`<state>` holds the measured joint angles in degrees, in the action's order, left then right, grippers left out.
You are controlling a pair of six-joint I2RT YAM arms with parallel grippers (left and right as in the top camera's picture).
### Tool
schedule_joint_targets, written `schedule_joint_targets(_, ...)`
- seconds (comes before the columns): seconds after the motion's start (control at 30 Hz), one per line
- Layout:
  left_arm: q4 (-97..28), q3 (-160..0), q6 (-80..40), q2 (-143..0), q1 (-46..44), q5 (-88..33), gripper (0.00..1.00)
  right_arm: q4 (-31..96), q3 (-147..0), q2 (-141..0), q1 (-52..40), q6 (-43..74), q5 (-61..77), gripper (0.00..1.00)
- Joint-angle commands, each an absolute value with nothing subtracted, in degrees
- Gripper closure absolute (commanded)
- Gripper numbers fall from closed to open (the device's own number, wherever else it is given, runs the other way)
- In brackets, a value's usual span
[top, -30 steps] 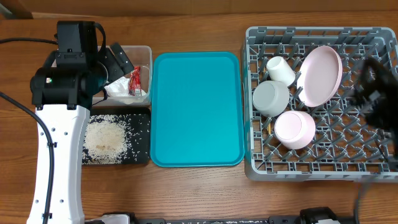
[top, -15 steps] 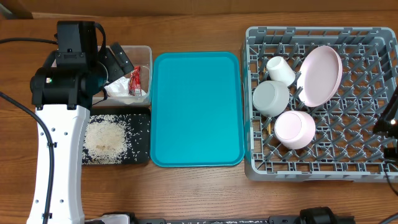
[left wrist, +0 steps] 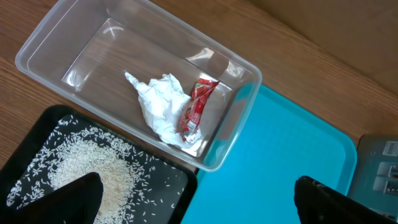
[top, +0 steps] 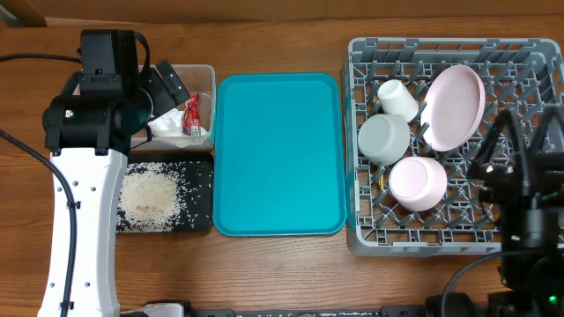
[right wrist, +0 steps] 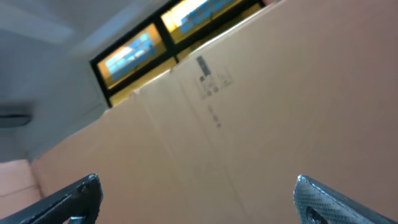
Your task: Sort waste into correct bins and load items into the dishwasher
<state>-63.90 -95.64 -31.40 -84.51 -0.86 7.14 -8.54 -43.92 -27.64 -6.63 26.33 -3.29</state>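
Observation:
The clear tub (top: 204, 75) holds the red wrapper (top: 191, 115) and the crumpled tissue (top: 167, 129). In front of it the black tray (top: 201, 176) carries the rice (top: 147, 195). In the grey dish rack (top: 370, 231) sit the white cup (top: 398, 99), grey bowl (top: 384, 139), pink bowl (top: 418, 183) and plate (top: 454, 107). My left gripper (left wrist: 199, 205) hangs open and empty above the tub (left wrist: 50, 34), with wrapper (left wrist: 196, 109) and tissue (left wrist: 158, 102) below it. My right gripper (right wrist: 198, 196) is open and empty, tilted up over the rack's right front (top: 518, 154).
A large teal serving tray (top: 278, 154) lies between the bins and the rack. The left arm's white link (top: 84, 229) runs along the table's left side. The right wrist view shows only a cardboard box (right wrist: 261, 112) and a window (right wrist: 161, 37).
The right arm swung from over the rack's right side out toward the right edge, then back in over the rack's right front. The left arm has not moved.

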Motion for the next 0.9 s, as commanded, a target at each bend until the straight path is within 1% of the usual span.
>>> schedule_joint_targets(0.0,-63.9,-96.5,-31.7,-84.8,-0.8,7.5,0.00,-12.2,-39.3,-24.4,-6.7,25.5,-1.6,0.00)
schedule_joint_targets(0.13,-63.9,-96.5,-31.7,-84.8,-0.8,7.5,0.00,-11.9,-34.9,-21.3,-6.7,26.1,-1.8,0.00)
schedule_joint_targets(0.27,-63.9,-96.5,-31.7,-84.8,-0.8,7.5,0.00,-9.7,-32.1,-18.1,-6.7,29.1,-0.5,0.00)
schedule_joint_targets(0.43,-63.9,-96.5,-31.7,-84.8,-0.8,7.5,0.00,-8.8,-28.9,-14.5,-6.7,28.7,0.9,0.00)
schedule_joint_targets(0.6,-63.9,-96.5,-31.7,-84.8,-0.8,7.5,0.00,-7.7,-22.2,-9.1,-6.7,28.8,1.4,0.00)
schedule_joint_targets(0.7,-63.9,-96.5,-31.7,-84.8,-0.8,7.5,0.00,-7.9,-18.3,-5.9,-6.7,28.7,-2.1,0.00)
schedule_joint_targets(0.77,-63.9,-96.5,-31.7,-84.8,-0.8,7.5,0.00,-7.8,-16.4,-4.3,-6.7,27.4,-3.9,0.00)
schedule_joint_targets(0.87,-63.9,-96.5,-31.7,-84.8,-0.8,7.5,0.00,-7.8,-13.8,-2.8,-6.7,22.1,-3.8,0.00)
